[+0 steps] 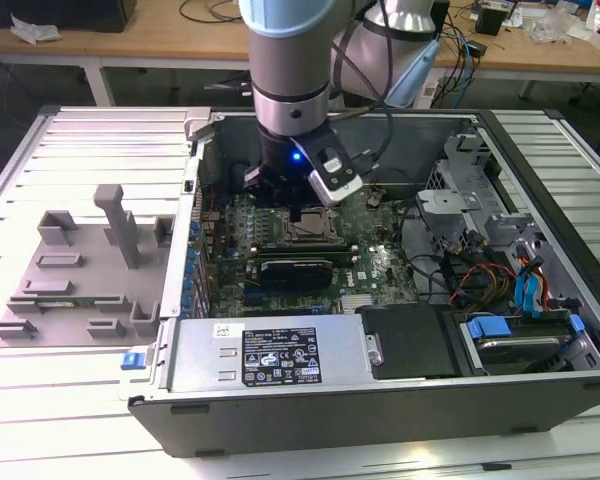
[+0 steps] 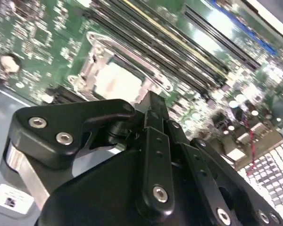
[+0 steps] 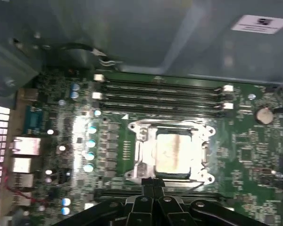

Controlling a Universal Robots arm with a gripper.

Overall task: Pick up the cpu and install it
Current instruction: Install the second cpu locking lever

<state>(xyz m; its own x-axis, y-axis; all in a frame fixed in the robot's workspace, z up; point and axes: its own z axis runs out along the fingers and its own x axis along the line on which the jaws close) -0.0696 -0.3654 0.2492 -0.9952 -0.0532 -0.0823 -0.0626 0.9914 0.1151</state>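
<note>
1. The cpu (image 3: pixel 175 151) is sitting flat in the socket frame (image 3: pixel 137 141) on the motherboard (image 3: pixel 245 155).
2. The gripper (image 3: pixel 153 181) is hovering just beside it, fingers pinched together, gripping nothing.
3. Likely light, rigid, fragile, slick-topped; edges looking like the safest hold.

Wooden workbench (image 1: pixel 180 40) behind with cables (image 1: pixel 215 10), possibly tools; slatted metal table (image 1: pixel 80 130).

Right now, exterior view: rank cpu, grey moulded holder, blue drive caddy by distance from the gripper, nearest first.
1. cpu: in the socket on the motherboard, directly below the gripper.
2. grey moulded holder: outside the case, on the exterior view's left.
3. blue drive caddy: inside the case, lower corner on the exterior view's right. Second and third are close to call.
</note>
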